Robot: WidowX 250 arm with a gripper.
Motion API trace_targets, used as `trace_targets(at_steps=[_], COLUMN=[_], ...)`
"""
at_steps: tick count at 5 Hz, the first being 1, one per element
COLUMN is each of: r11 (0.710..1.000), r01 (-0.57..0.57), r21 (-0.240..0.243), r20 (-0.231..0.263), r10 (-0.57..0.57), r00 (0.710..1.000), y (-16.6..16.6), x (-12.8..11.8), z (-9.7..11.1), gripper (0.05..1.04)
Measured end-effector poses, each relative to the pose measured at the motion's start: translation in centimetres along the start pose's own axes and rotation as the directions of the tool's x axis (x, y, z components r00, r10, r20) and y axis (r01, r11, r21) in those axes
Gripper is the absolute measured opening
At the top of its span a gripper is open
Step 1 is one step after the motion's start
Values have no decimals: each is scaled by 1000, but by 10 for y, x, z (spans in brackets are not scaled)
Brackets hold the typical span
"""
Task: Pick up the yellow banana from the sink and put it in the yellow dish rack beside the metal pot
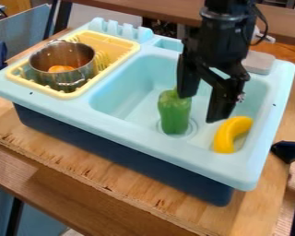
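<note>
1. Robot: a blk arm drops in from the top edge, R of ctr. Its gripper (200,106) hangs over the basin of a lt. blue toy sink (144,135).
2. Jaws: spread well apart, w/ a gap btwn the tips, both pointing down.
3. Nearest the gripper: a green bell pepper (173,113), upright in the basin by the round drain (191,130). The L fingertip overlaps the pepper's top in this view; can't tell if they touch.
4. Also in the basin: a curved yellow banana (224,137), R of the pepper & apart from it, near the front R corner, below the other fingertip.
5. L side of the sink: a pale yellow dish rack (65,95) holds a shiny metal pot (79,75) w/ an orange item (61,68) inside.
6. Back R rim: a gray block-like item (258,62), partly behind the arm.
7. Below: the sink's dk. blue base (113,148) sits on a wood tabletop (131,193) w/ a rough front edge.
</note>
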State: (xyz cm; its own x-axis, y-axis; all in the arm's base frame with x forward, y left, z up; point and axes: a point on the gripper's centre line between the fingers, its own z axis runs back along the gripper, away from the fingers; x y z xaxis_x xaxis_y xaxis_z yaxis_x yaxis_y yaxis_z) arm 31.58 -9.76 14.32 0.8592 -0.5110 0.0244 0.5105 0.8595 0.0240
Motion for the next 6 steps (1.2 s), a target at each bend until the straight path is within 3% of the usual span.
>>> trace_targets(at_steps=[2,4,6], r11=[1000,994,991], r01=[-27,-88,-95], r21=[-14,-57,-97], r20=[47,83,87], r10=[28,93,103], r00=[999,992,991], y=[6,10,3], x=[18,30,37], z=[-11,-22,-38], gripper=[1000,1000,1000])
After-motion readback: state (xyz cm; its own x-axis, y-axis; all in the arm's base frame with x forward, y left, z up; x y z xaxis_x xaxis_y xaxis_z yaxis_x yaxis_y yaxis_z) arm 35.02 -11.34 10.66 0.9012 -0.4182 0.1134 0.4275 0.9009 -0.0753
